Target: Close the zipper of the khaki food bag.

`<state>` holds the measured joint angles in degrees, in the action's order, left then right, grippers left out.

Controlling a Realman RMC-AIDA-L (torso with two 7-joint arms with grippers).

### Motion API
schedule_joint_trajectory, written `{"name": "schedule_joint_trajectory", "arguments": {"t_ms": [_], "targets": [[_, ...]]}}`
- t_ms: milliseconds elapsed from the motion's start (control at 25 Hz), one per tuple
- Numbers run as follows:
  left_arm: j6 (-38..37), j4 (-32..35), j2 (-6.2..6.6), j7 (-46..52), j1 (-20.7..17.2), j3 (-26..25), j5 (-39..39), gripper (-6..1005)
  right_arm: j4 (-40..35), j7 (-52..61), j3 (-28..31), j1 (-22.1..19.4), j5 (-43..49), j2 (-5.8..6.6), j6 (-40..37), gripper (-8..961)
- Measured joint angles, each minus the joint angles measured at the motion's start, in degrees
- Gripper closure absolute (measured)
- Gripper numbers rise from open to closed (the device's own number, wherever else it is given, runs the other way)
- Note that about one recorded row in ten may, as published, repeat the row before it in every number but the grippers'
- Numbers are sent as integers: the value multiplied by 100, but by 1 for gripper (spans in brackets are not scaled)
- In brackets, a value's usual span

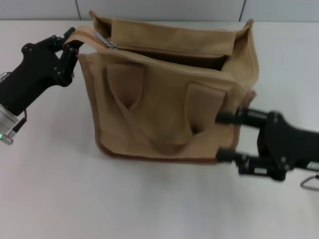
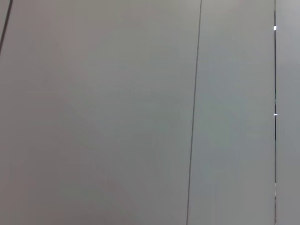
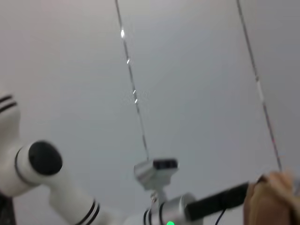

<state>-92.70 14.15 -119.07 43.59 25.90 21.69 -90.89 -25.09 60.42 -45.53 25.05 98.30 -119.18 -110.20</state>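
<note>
The khaki food bag (image 1: 164,104) stands in the middle of the table, its front strap handle (image 1: 149,119) hanging down the near face. The zipper (image 1: 169,52) is open along the top, showing a dark gap. Its silver pull (image 1: 105,41) sits at the bag's left end. My left gripper (image 1: 71,44) is at the bag's top left corner, closing on the khaki tape tab (image 1: 83,37) at the zipper's end. My right gripper (image 1: 225,137) is open, its two fingers (image 1: 228,118) moving in the air in front of the bag's lower right corner. A bit of the bag (image 3: 272,201) shows in the right wrist view.
The white table (image 1: 60,189) stretches around the bag, with grey wall panels (image 1: 159,9) behind it. The left wrist view shows only wall panels (image 2: 140,112). The right wrist view shows the left arm's wrist camera (image 3: 154,171) and a white arm joint (image 3: 33,164).
</note>
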Motion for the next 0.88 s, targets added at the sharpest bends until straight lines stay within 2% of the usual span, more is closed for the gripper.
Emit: {"name": "schedule_joint_trajectory", "arguments": {"t_ms": [120,240,320,440,600,880], "targets": [[-79,-121,-2,0,25,2,3,928,-297,652,4,90,-525,12,-18,215],[-157,-147,-2,0,38,2,4,957,-632,1213,22,161,-667,14,-22,215],[-250,-187,-2,0,51,-12,5,977,-1092,1974,66,340,-756,15,37,215],[-297,-216,-2,3,67,-25,5,977,-1327,2369,46,465,-743,13,160,215],[-360,-241,-2,67,117,-11,5,977,-1476,2962,-23,792,-738,-18,759,215],[-474,-392,-7,60,236,3,3,977,-1342,3362,-791,1402,-807,-44,1872,215]]}}
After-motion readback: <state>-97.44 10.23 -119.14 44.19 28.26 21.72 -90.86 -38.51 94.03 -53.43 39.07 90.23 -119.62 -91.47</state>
